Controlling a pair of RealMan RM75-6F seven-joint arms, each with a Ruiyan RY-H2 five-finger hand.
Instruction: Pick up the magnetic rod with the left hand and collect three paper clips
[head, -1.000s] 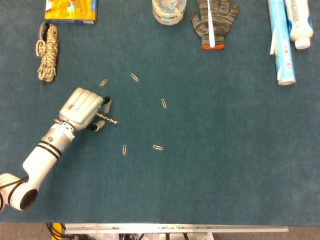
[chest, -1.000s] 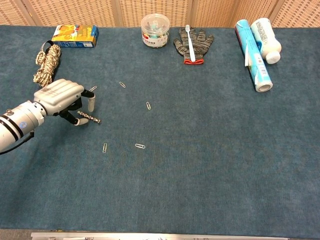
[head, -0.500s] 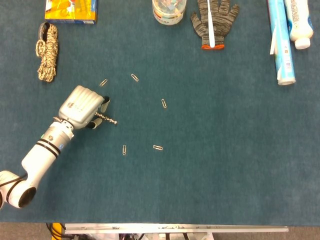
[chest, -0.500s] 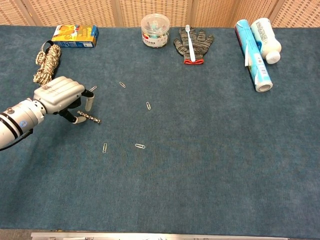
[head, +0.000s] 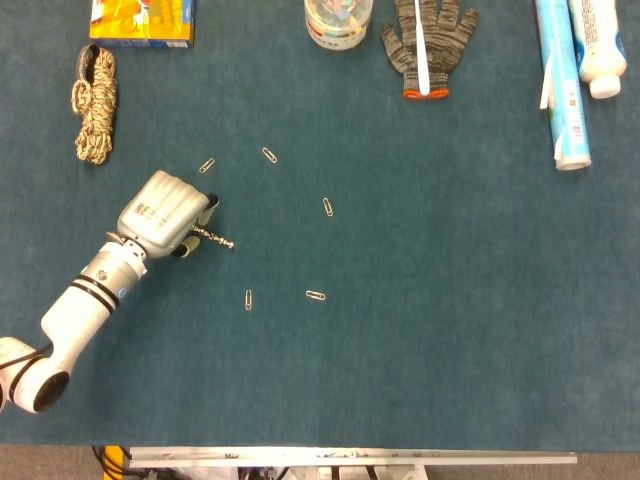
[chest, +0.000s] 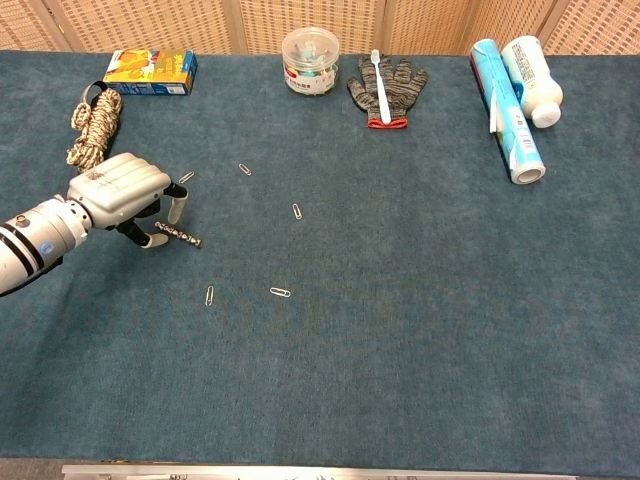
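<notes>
Compared with a second ago, the white left robot hand (head: 163, 212) sits slightly further toward the left of the frame and its fingers have curled in closer around the near end of the short dark knurled magnetic rod (head: 214, 237), which has not shifted on the blue-green felt table (head: 420, 330). That rod lies flat at centre left of the head view, slanting down to the right, its left end tucked between the fingertips (chest: 174, 210) while its right end pokes free; the fingers are narrowed around it, but whether they actually grip it cannot be told, and it rests on the table, not lifted. Five small silver paper clips are scattered around: one just above the hand (head: 207, 165), one further right of that (head: 269, 155), one at mid-frame (head: 328, 207), and two lower down (head: 248, 299) (head: 316, 295), all apart from the rod. Along the top edge sit a coiled tan rope (head: 95, 105), a yellow and blue box (head: 142, 22), a clear round jar of coloured clips (head: 338, 20), a grey knit glove with a white toothbrush on it (head: 428, 45), a light blue tube (head: 562, 85) and a white bottle (head: 600, 45).
</notes>
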